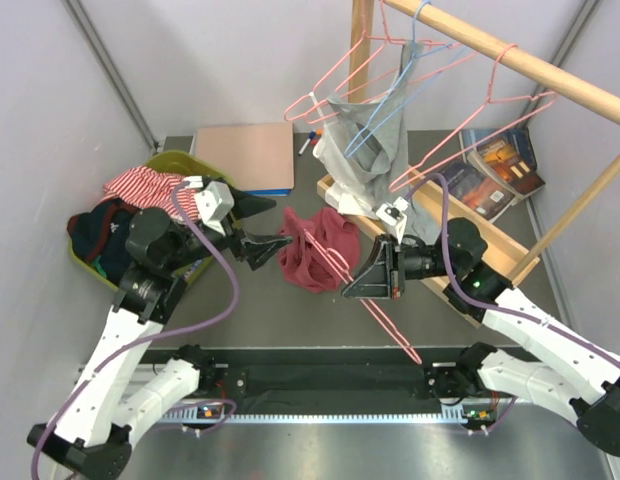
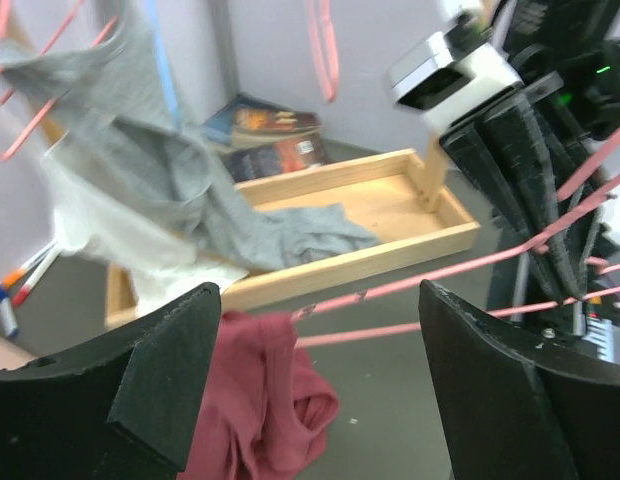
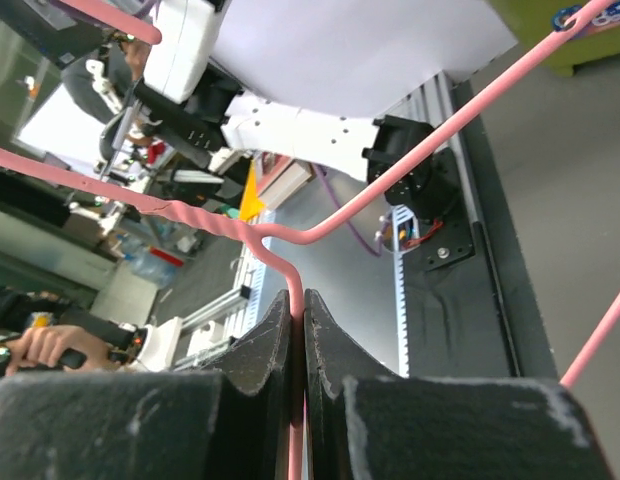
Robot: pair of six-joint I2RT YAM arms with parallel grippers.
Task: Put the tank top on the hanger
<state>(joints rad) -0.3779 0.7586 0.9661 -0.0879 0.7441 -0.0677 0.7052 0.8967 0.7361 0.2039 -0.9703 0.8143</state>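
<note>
The maroon tank top (image 1: 312, 255) lies crumpled on the table, and it also shows in the left wrist view (image 2: 260, 400). The pink hanger (image 1: 375, 310) is held slanted above the table; one end lies over or in the cloth, and I cannot tell which. My right gripper (image 1: 358, 280) is shut on its wire, which is pinched between the fingers in the right wrist view (image 3: 298, 310). My left gripper (image 1: 273, 228) is open and empty, just left of the tank top. Its wide-apart jaws frame the cloth and the hanger's wires (image 2: 410, 300).
A green bin (image 1: 185, 160) with clothes and a red-and-white striped cloth (image 1: 140, 185) stands at the left. A pink board (image 1: 245, 155) lies behind. A wooden rail (image 1: 510, 55) carries a grey garment (image 1: 365, 140) on a blue hanger, plus other pink hangers. Books (image 1: 500, 160) and a wooden tray (image 2: 390, 200) are at the right.
</note>
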